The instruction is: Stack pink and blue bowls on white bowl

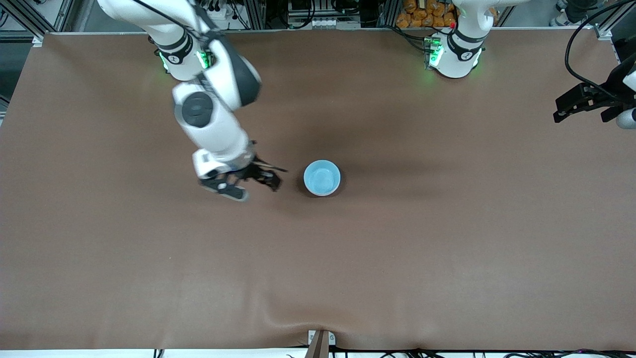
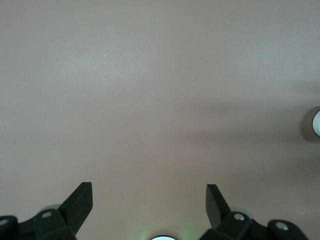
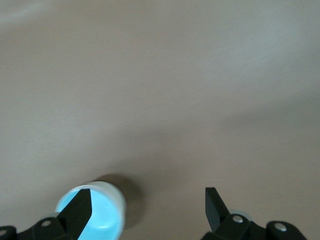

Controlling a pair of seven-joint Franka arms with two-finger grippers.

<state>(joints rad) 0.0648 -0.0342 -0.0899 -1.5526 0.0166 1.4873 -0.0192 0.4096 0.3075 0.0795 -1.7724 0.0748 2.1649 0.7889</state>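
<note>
The light blue bowl (image 1: 322,177) stands upright mid-table. In the right wrist view its blue inside (image 3: 104,216) sits within a white outer wall, the white bowl (image 3: 120,207) it is nested in. The pink bowl does not show in any view. My right gripper (image 1: 252,185) is open and empty, well above the table beside the stack toward the right arm's end; in its wrist view (image 3: 147,200) one finger overlaps the bowl. My left gripper (image 1: 581,107) is open and empty, waiting over the left arm's end of the table, and its wrist view (image 2: 149,196) shows bare mat.
The brown mat (image 1: 397,248) covers the whole table. The two arm bases stand along the edge farthest from the front camera. A small pale round thing (image 2: 316,124) shows at the edge of the left wrist view.
</note>
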